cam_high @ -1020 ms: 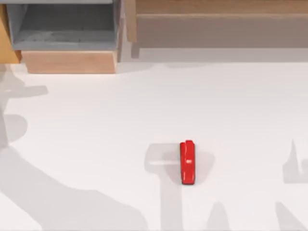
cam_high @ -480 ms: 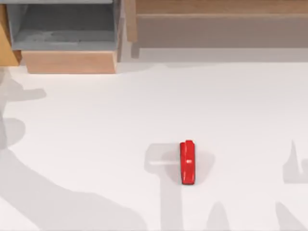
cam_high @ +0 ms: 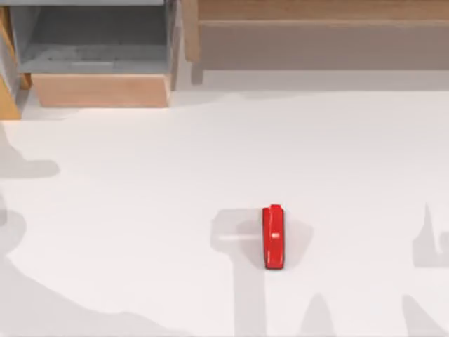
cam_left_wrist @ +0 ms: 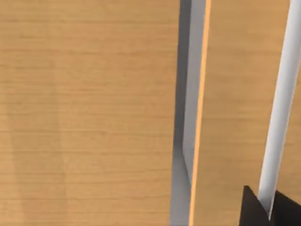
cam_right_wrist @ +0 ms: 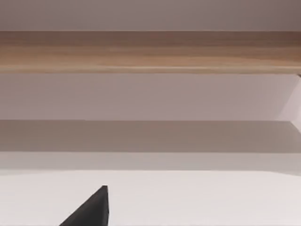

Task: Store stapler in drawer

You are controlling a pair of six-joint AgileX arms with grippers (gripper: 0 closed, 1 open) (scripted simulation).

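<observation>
Glossy red stapler (cam_high: 273, 237), rounded oblong, flat on white desk (cam_high: 140, 210) near its front edge. Grey-lined, tan-fronted drawer (cam_high: 98, 90) at far left corner. Claw states: cannot tell.

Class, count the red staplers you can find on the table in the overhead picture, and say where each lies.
1. The stapler lies on the white table, right of centre near the front edge, well apart from the open drawer at back left.

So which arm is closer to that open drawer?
Left, most likely. The left gripper sits close against wood panelling, seemingly by the drawer; the right gripper faces a wooden ledge across bare table.
</observation>
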